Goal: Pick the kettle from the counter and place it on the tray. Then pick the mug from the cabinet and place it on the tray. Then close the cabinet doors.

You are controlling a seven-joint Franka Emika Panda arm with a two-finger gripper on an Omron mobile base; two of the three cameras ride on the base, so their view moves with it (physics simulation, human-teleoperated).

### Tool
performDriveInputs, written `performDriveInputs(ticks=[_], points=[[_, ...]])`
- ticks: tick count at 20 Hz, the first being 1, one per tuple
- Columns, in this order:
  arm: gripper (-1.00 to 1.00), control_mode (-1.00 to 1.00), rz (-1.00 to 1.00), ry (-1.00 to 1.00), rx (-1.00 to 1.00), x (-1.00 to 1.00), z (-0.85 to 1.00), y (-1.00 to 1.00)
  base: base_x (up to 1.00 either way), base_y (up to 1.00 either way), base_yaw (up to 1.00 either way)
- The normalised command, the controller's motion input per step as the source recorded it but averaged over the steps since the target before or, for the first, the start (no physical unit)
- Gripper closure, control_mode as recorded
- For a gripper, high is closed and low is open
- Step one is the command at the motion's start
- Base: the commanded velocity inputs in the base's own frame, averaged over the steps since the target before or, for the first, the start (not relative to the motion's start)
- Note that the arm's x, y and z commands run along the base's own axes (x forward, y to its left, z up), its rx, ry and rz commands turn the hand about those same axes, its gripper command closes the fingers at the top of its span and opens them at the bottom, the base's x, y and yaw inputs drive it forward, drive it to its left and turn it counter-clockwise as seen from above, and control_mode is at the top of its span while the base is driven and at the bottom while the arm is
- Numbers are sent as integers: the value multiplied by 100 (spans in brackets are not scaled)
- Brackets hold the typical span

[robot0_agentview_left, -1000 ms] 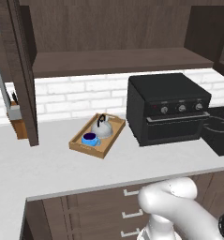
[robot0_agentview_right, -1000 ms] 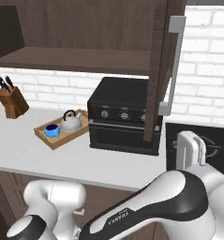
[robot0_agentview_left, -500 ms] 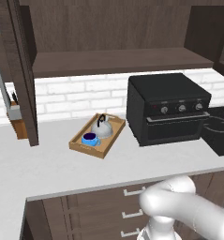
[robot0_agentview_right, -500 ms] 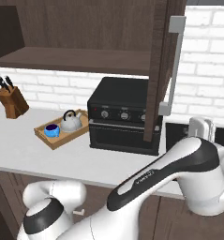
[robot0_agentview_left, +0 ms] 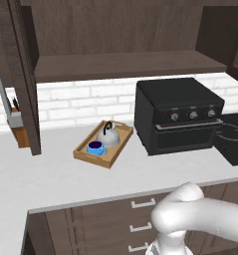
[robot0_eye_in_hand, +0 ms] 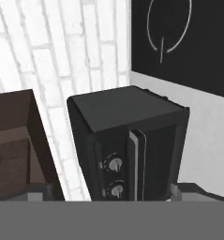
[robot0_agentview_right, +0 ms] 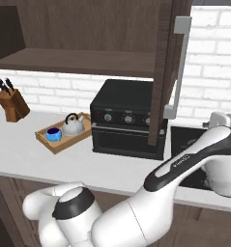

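— Where are the kettle (robot0_agentview_left: 110, 135) and the mug (robot0_agentview_left: 95, 147)?
— Both sit in the tray (robot0_agentview_left: 119, 149) on the counter (robot0_agentview_left: 51, 179), beside the black oven (robot0_agentview_left: 178, 117).
— And the claw?
— Can't tell if it's spread or pressed together — the 2 cabinet doors (robot0_agentview_right: 164, 72) stand open.

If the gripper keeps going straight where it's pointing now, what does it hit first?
Most likely the black oven: it sits dead centre in the hand view, knobs and door handle facing the camera. Depth is unclear, but nothing appears between.
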Motion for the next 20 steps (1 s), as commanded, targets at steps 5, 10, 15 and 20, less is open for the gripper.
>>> performDriveInputs(ticks=[5,10,15,20], points=[[-100,-100,10,-15,21,21,2,-14,0,0,0],[-100,-100,10,-26,23,21,2,0,0,0,0],[-100,-100,7,-19,23,25,19,0,0,0,0],[-100,-100,0,-6,12,3,58,2,0,0,0]])
